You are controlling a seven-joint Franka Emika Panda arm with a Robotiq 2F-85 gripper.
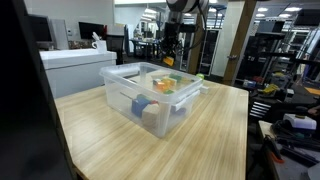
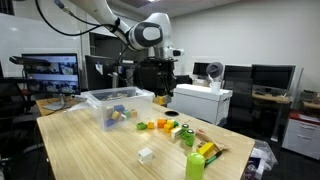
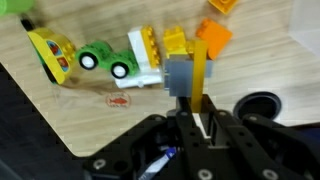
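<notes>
In the wrist view my gripper is shut on a small toy piece, a grey block with a yellow strip along its side, held up above the wooden table. Beneath it lie a green toy car, a yellow toy bus, a white block, a yellow brick and an orange piece. In an exterior view the gripper hangs over the far side of the table, beside the clear plastic bin, with the small piece in its fingers.
The clear bin holds several coloured toys. More toys lie on the table: a green piece, a yellow one, a white block and a green bottle. A black round thing is by the gripper.
</notes>
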